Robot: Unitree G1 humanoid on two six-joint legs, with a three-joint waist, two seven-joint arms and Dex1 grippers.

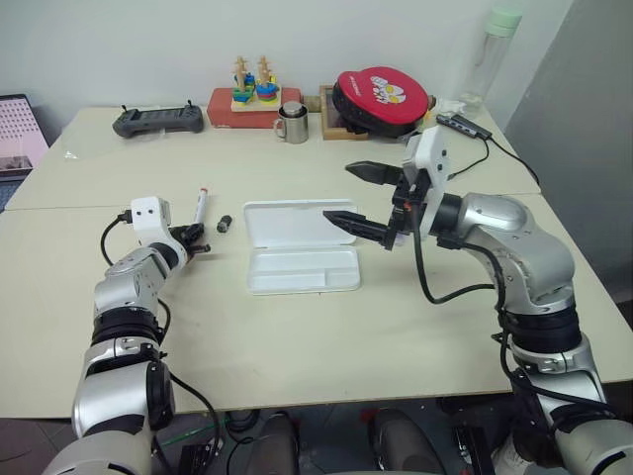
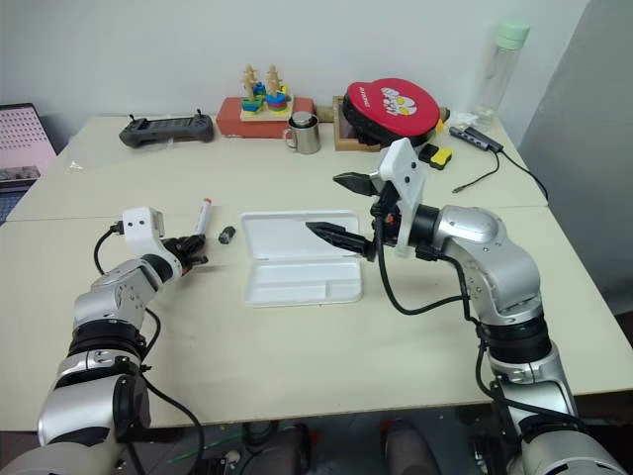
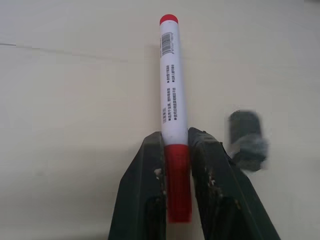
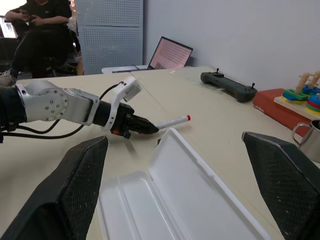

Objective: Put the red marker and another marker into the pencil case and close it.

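I have the left gripper [image 3: 176, 172] pinching the red marker [image 3: 170, 90] at its red cap end, left of centre in the left eye view. The marker is light, rigid and smooth, so I judge it prone to pivoting; a hold nearer mid-barrel would steady it. The pencil case [image 1: 302, 247] lies open at centre on the counter [image 1: 326, 336]. The right gripper [image 1: 358, 198] hangs above the case, fingers spread.

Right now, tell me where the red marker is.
The red marker is on the robot's left side of the table, its red cap clamped in the left gripper, left of the small black cap and the open pencil case.
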